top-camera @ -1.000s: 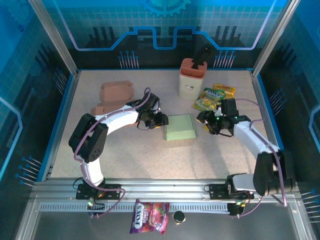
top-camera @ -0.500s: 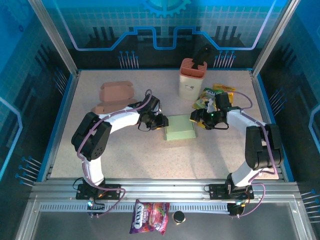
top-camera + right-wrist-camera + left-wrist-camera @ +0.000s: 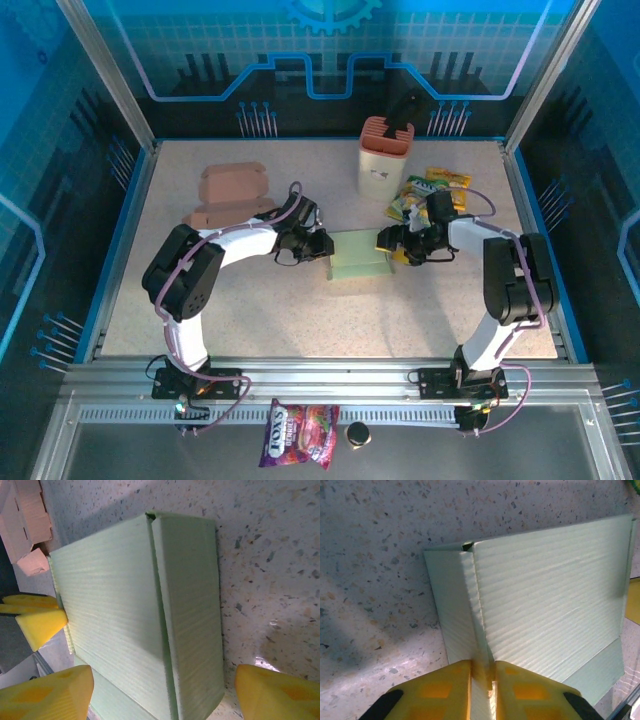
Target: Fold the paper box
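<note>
Nearest the arm bases, well short of the paper box (image 3: 358,256), a glossy purple sweet packet (image 3: 298,432) is seen lying mostly on the dark grey surface in front of the metal rail. The paper box, a flat, pale green carton of finely ribbed corrugated card, is set on the speckled table (image 3: 300,320) between the two grippers. At the box's left edge a thin upright flap is clamped between the yellow pads of the left gripper (image 3: 482,672). At the box's right side the right gripper (image 3: 162,692) is held with its jaws wide apart, the folded side wall lying between them and, as far as can be told, untouched. The box is judged light, stiff across its panels and pliant only at its creases. It is likely to slide on the smooth table and to dent if squeezed, so hold is best taken on flap edges close to a crease. Beyond the box to the right, shiny yellow-green snack packets (image 3: 428,192) and a ribbed pink bin (image 3: 384,158) are shown; beyond it to the left, brown card cartons (image 3: 228,192).
</note>
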Controlling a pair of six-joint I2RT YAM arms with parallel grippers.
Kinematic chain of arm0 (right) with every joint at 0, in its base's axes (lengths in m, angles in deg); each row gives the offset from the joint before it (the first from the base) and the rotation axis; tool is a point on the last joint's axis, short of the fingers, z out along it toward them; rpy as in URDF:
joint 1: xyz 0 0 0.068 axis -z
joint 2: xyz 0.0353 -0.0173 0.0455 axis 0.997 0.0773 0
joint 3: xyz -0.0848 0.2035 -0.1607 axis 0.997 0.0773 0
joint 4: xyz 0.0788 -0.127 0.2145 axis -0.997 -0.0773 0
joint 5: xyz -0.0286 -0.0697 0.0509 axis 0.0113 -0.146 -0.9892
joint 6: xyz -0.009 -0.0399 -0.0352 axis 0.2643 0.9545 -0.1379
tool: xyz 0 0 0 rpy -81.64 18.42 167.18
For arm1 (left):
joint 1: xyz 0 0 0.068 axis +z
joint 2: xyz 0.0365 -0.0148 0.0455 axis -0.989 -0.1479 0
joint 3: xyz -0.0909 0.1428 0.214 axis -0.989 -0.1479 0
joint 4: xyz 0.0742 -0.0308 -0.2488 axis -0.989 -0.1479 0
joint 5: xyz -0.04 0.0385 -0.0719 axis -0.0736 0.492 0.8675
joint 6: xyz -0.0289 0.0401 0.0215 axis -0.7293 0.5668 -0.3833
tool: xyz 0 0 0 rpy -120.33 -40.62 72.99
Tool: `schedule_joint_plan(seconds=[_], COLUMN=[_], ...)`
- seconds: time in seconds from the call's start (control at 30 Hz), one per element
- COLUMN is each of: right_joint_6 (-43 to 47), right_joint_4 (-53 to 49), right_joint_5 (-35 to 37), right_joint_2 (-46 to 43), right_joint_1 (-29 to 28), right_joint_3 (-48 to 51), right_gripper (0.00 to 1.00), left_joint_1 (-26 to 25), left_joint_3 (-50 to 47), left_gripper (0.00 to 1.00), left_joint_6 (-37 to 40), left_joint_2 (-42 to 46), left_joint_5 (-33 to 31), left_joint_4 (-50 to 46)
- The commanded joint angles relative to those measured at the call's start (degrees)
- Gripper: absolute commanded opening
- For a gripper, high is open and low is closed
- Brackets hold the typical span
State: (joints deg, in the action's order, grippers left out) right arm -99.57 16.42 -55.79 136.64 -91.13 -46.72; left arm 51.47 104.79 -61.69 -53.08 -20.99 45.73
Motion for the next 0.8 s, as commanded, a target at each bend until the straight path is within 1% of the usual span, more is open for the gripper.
schedule_joint_plan(seconds=[0.0, 0.2, 0.33, 0.53, 0.67, 0.77], right_joint_6=[3.41, 4.23, 3.49, -3.58, -10.46, -12.87], right_joint_4=[-0.51, -0.48, 1.01, 10.18, 18.47, 20.78], right_joint_5=[-3.86, -6.70, -8.72, -15.41, -17.49, -17.77], right_joint_2=[1.76, 3.41, 3.56, 4.76, 4.91, 4.90], right_joint_1=[1.17, 2.17, 2.22, 0.71, -0.30, -0.89], right_joint_3=[-1.62, -2.29, -2.12, -0.73, 1.35, 1.97], right_gripper=[0.75, 0.76, 0.77, 0.75, 0.71, 0.67], left_joint_1=[1.20, 2.38, 3.13, 3.40, 3.51, 3.68], left_joint_3=[-3.30, -5.66, -7.47, -7.70, -7.58, -7.39], left_gripper=[0.16, 0.09, 0.08, 0.09, 0.09, 0.10], left_joint_6=[-0.25, 0.17, 0.55, 1.11, 1.33, 1.92], left_joint_2=[-0.62, -0.13, 0.72, 0.96, 1.13, 1.39], left_joint_5=[-1.76, -1.99, -1.91, -1.54, -1.59, -1.58], left_joint_4=[-2.20, -1.47, -0.68, -0.88, -0.88, -1.04])
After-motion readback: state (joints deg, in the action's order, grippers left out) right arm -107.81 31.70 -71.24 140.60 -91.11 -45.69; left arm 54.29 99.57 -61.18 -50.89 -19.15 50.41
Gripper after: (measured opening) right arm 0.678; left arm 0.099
